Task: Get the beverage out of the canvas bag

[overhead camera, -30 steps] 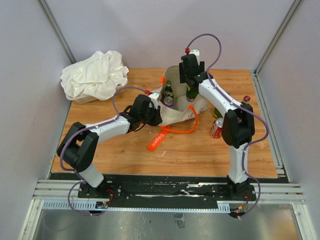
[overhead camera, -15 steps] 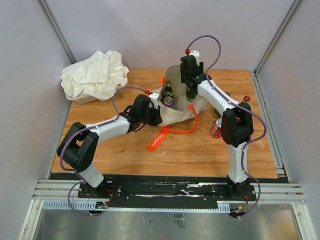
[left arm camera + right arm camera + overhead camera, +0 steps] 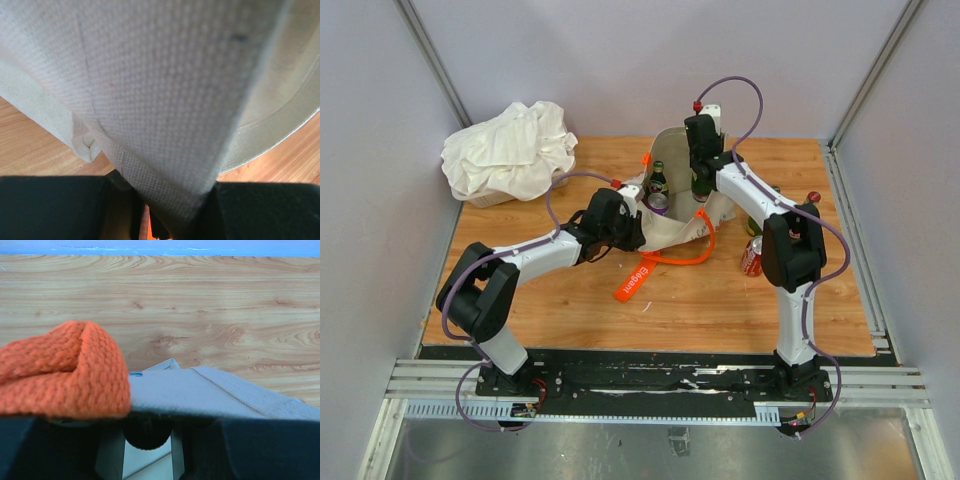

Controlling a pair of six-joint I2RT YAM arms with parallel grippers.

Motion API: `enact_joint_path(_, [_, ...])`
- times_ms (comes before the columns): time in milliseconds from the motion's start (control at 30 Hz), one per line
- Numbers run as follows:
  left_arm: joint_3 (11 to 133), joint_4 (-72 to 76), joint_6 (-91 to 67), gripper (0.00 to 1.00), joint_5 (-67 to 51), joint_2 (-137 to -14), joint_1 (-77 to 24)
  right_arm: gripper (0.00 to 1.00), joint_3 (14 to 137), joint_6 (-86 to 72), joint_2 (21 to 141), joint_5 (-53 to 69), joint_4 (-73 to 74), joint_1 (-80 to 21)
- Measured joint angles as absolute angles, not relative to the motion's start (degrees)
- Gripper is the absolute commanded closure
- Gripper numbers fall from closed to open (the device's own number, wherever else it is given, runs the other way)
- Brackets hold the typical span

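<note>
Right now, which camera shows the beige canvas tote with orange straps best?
The top external view: the whole beige canvas tote shows, bottles standing inside. The left wrist shows only close-up weave; the right wrist, an orange strap and a fabric edge.

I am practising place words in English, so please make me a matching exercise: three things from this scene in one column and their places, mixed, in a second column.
1. cloth
2. red can
3. purple can

a. inside the bag
b. far left corner of the table
c. on the table, right of the bag

Pairs: 1-b, 2-c, 3-a
</note>
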State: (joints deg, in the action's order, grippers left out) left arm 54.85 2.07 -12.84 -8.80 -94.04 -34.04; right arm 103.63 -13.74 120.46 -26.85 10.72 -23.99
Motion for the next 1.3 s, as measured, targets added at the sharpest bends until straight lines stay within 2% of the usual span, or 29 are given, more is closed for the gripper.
enact_joint_path(233, [54.8, 2.1, -12.8, 0.89, -8.8, -94.1, -34.1, 0.99, 101.3, -11.3, 118.9, -23.0, 8.6, -23.6])
enact_joint_path(667, [54.9, 2.1, -12.6, 0.89, -8.8, -94.1, -34.1, 0.99, 100.3, -7.9, 109.8, -5.8, 14.9, -23.0])
enact_joint_path(1033, [54.9, 2.0, -12.2, 0.89, -8.8, -94.1, -34.1, 0.99, 102.4, -3.7, 91.5, -2.6, 19.7, -23.9])
enact_joint_path(1300, [54.9, 2.0, -11.9, 0.89, -9.0, -94.2, -34.2, 0.99, 97.8, -0.9, 73.7, -5.9, 23.0, -24.2])
